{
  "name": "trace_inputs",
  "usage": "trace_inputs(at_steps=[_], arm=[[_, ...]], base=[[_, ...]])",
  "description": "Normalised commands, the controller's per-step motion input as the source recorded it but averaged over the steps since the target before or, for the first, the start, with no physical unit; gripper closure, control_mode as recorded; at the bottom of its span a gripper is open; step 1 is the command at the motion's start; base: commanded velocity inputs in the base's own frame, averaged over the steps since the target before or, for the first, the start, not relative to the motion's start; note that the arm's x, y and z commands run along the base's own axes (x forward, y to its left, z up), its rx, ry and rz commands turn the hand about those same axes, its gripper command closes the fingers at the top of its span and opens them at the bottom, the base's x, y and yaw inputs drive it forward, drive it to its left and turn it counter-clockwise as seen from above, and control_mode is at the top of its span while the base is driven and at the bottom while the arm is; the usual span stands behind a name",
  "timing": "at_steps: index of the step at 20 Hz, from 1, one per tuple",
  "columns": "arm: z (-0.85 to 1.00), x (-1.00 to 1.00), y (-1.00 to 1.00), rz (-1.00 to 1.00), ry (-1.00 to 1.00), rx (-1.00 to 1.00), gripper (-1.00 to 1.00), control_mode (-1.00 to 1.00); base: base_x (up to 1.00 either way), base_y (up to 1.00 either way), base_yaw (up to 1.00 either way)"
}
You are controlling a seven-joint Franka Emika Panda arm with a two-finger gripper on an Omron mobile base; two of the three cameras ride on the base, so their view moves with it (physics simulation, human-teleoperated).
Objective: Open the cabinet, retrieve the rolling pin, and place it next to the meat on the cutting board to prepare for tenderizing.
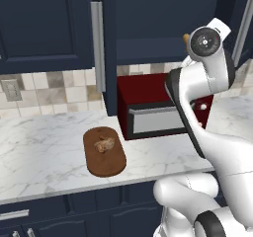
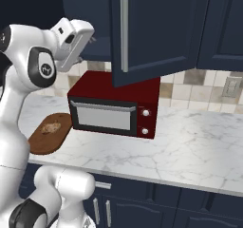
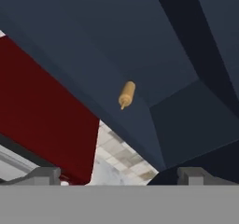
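Cabinet [image 2: 142, 32]: one door is hanging swung open over the microwave [image 2: 114, 109], so the shelf inside is lying exposed.
Rolling pin [image 3: 126, 94]: it is lying on the cabinet floor, well ahead of the fingers and slightly right of their midline in the hand view. One peg end is pointing roughly back toward the hand, so its long axis is running mostly away from the gripper, not across it.
Gripper [image 3: 119, 175]: the fingers [image 3: 44, 175] are standing spread wide, holding nothing.
Arm: it is reaching up beside the open door, with the hand tilted toward the cabinet opening, above the microwave.
Next move, as I judge it: the hand is needing to advance and probably roll to straddle the pin.
Cutting board [image 1: 104, 152]: it is lying on the counter [image 1: 44, 147] left of the microwave, with the meat [image 1: 104, 144] sitting on it.
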Motion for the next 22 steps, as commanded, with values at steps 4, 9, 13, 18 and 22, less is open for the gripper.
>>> trace_inputs(at_steps=[4,9,13,18,22], arm=[[-0.14,0.2,-0.08,0.0,0.02,-0.05,-1.0,-1.0],[-0.04,0.1,-0.42,-0.01,0.01,-0.01,-1.0,-1.0],[0.0,0.0,-0.58,-0.05,0.06,0.0,-1.0,-1.0],[0.0,-0.08,-0.55,-0.09,0.05,0.0,-1.0,-1.0],[0.0,-0.14,-0.58,-0.11,0.04,0.0,-1.0,-1.0]], base=[[0.0,0.0,0.0],[0.0,0.0,0.0],[0.0,0.0,0.0],[0.0,0.0,0.0],[0.0,0.0,0.0]])
